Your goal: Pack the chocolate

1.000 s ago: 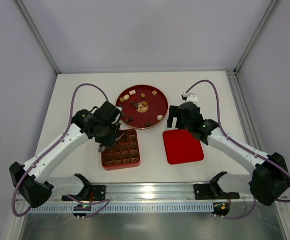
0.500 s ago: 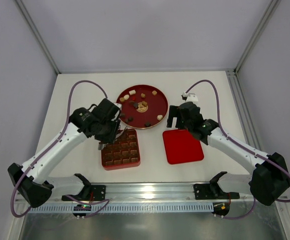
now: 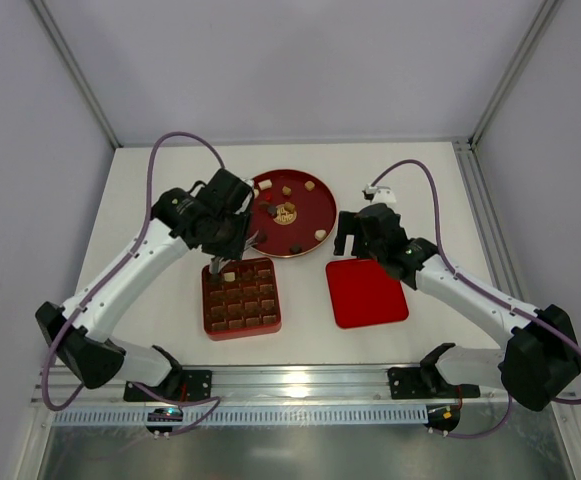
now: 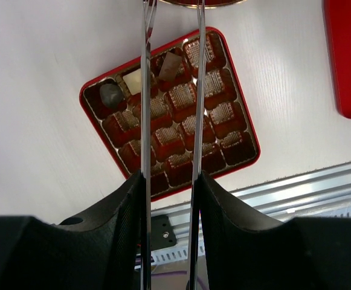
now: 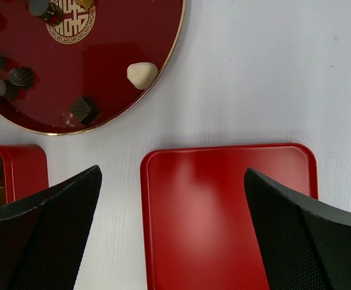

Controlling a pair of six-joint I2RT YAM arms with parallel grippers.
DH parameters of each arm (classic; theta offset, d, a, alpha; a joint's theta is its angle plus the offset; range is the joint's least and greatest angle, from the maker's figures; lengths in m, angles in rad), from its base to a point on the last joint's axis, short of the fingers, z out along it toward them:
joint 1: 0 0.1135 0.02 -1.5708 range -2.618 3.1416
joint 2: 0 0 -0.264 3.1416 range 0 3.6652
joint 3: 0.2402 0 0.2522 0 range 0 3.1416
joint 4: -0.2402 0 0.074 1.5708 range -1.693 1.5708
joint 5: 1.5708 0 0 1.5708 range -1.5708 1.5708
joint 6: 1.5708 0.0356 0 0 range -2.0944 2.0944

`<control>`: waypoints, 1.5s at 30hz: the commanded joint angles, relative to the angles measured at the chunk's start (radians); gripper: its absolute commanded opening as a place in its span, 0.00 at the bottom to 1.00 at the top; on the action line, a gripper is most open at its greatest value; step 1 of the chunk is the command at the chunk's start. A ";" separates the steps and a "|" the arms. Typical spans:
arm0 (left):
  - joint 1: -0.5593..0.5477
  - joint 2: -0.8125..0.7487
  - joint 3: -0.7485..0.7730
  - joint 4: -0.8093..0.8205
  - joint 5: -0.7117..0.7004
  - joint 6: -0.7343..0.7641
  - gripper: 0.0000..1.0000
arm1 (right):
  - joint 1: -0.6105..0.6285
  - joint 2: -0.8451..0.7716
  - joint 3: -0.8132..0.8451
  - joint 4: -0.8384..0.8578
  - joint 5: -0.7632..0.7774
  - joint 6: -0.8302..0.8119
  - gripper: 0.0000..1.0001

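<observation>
left pincer (image 4: pixel 173 12) hung narrowly parted, empty, above the red tray (image 3: pixel 242 333); three pieces of chocolate (image 4: pixel 132 80) sat in its far row, more on the round plate (image 3: pixel 305 205). right pincer (image 5: pixel 172 171) gaped wide over the lid (image 5: pixel 223 211) on the surface (image 3: pixel 420 200).

From the left wrist, the jaws of the left gripper (image 3: pixel 218 266) run off the top edge, tips unseen, and mask strips of the tray (image 4: pixel 83 95); the lid (image 4: pixel 350 54) is cut by the right edge and the round plate (image 4: pixel 223 2) is a sliver. From the right wrist, plate, tray and lid are all cropped. Overhead, the left arm (image 3: pixel 140 270) covers the plate's left part, and the chocolate (image 3: pixel 287 189) is too small to sort by kind.
</observation>
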 commanded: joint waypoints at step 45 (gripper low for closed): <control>0.106 0.415 0.127 0.149 0.076 0.088 0.39 | -0.015 0.011 0.053 0.008 -0.032 -0.053 1.00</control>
